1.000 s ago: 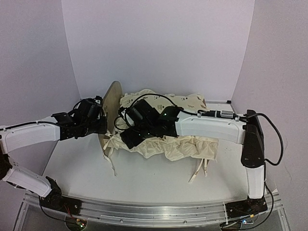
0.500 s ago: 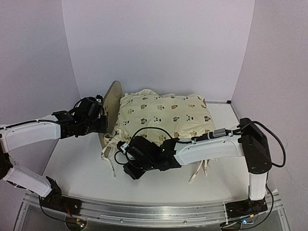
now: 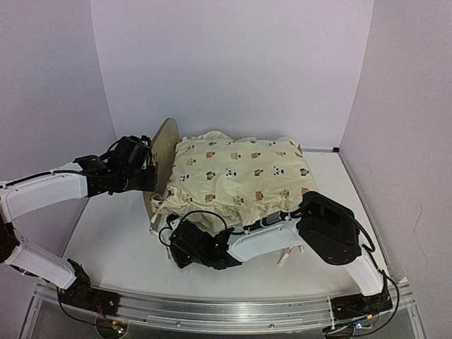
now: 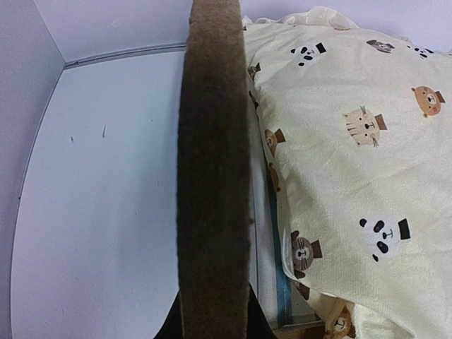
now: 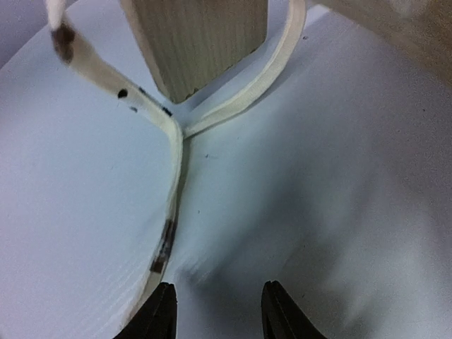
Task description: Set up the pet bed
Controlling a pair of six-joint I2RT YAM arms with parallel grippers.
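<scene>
Pet bed: the pet bed (image 3: 165, 141) stands near the centre of the table (image 3: 113, 240), its arched headboard (image 4: 212, 176) upright at the left end.
Cushion: the animal-print cushion (image 3: 240, 176), partly hidden by the right arm a second ago, still lies spread over the frame.
Left gripper: the left gripper (image 3: 147, 176) is clamped on the headboard's edge as before, steadying it.
Right gripper: the right gripper (image 5: 217, 311) has dropped from the cushion to the bed's near-left corner. Its jaws have narrowed to a moderate gap and hold nothing.
Ahead of it: a cream tie strap (image 5: 173, 141) looped round a wooden leg (image 5: 198, 42).
Meaning: the cushion looks placed, and the ties are probably next.
</scene>
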